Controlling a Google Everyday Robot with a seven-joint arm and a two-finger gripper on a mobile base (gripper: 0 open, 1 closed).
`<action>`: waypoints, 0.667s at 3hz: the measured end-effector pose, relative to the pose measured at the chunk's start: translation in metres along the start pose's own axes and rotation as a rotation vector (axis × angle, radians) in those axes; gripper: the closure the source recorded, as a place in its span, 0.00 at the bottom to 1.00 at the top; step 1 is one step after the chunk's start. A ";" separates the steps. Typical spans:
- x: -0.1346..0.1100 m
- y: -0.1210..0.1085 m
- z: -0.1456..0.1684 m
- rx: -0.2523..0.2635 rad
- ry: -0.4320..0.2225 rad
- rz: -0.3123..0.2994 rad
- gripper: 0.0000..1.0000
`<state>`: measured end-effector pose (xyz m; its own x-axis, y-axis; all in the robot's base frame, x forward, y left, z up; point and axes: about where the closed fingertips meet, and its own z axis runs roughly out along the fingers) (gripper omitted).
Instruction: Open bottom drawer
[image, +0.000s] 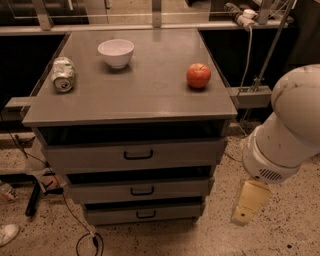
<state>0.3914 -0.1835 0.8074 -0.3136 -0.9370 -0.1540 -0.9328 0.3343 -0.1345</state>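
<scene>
The bottom drawer is the lowest and narrowest of three grey fronts, with a small black bar handle at its centre. It sits just under the mid-sized drawer, and the widest drawer is above that. My gripper hangs from the big white arm at the lower right. It is to the right of the cabinet, at about bottom-drawer height, apart from the drawer and its handle.
On the grey cabinet top lie a crushed can, a white bowl and a red apple. Cables run over the speckled floor at the lower left. A metal bar juts out on the right.
</scene>
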 end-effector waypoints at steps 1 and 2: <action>-0.012 0.028 0.045 -0.085 -0.048 0.048 0.00; -0.037 0.060 0.117 -0.191 -0.095 0.121 0.00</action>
<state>0.3681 -0.1173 0.6908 -0.4157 -0.8744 -0.2503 -0.9088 0.4101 0.0767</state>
